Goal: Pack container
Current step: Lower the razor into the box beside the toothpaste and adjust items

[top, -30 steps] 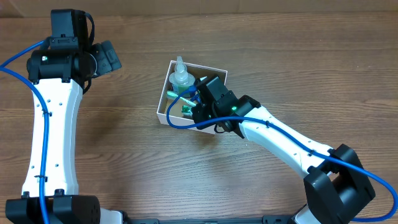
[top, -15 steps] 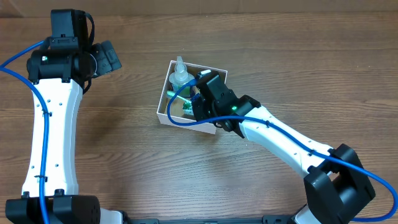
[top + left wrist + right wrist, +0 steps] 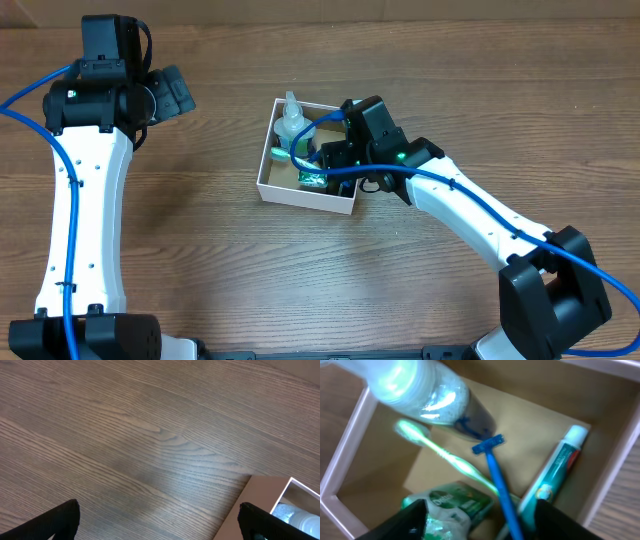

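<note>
The container (image 3: 303, 198), a shallow white box with a brown inside, sits mid-table. In it lie a clear bottle (image 3: 420, 390), a green-white toothbrush (image 3: 445, 457), a blue razor (image 3: 495, 472), a toothpaste tube (image 3: 557, 472) and a green packet (image 3: 452, 505). My right gripper (image 3: 480, 522) hangs open just above the box's inside, fingers (image 3: 405, 522) straddling the packet and the razor handle without gripping either. My left gripper (image 3: 160, 522) is open over bare wood to the left of the box, whose corner (image 3: 265, 495) shows at the right of the left wrist view.
The table is brown wood grain. The left arm (image 3: 85, 190) runs along the left side, its gripper (image 3: 175, 92) well clear of the box. The right arm (image 3: 470, 215) reaches in diagonally from the lower right.
My right gripper went from shut to open and shifted right and back over the box. The box turned slightly. The left arm has not moved.
</note>
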### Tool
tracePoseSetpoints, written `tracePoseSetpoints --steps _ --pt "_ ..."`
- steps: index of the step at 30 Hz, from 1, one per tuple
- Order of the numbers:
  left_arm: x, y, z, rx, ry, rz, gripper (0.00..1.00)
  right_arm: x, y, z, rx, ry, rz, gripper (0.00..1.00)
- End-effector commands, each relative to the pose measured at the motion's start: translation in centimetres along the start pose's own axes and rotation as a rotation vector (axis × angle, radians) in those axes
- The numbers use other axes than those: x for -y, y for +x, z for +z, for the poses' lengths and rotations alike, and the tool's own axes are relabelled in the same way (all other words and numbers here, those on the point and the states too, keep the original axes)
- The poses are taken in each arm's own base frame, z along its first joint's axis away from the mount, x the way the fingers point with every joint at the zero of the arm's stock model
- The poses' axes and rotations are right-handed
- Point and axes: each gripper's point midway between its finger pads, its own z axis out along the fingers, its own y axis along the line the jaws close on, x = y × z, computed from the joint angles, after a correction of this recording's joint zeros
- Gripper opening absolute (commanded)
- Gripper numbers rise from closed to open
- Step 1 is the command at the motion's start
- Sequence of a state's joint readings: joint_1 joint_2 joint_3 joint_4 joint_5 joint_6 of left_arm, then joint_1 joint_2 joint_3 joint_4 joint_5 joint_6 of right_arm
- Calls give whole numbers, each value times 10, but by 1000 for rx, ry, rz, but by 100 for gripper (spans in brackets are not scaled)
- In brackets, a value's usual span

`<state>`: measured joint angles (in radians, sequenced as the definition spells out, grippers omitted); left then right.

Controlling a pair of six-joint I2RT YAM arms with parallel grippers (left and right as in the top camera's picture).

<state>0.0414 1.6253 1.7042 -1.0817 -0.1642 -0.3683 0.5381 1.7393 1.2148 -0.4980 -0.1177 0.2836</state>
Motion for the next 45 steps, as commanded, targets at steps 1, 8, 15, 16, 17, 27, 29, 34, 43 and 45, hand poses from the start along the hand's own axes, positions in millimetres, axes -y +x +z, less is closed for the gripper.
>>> tracePoseSetpoints --steps 1,8,15,16,17,27,29,34,43,45 --pt "-1 -5 -4 15 4 -27 100 -8 0 0 -14 -37 -5 79" --pt "-1 -5 -4 15 4 -27 100 -26 9 -2 -62 -136 -7 40" --pt "-1 -5 -4 15 4 -27 100 -38 18 -2 -86 -162 -50 12" --pt "-1 -5 -4 15 4 -27 100 -37 19 -2 -90 -160 -48 12" --pt "-1 -5 -4 15 4 -27 100 -36 20 -2 -96 -157 -47 7" --pt "-1 -5 -4 15 4 -27 100 -29 30 -2 -133 -126 -61 77" --pt "-1 -5 -4 15 4 -28 100 -28 33 -3 -147 -121 -65 77" --pt "-1 -4 -4 15 4 -27 100 -26 40 -3 -174 -112 -75 26" --pt "-1 -5 -4 15 4 -27 100 -16 40 -3 -171 -59 -78 4" --pt "-1 -5 -4 15 4 -27 100 -16 36 -2 -153 -52 -82 4"
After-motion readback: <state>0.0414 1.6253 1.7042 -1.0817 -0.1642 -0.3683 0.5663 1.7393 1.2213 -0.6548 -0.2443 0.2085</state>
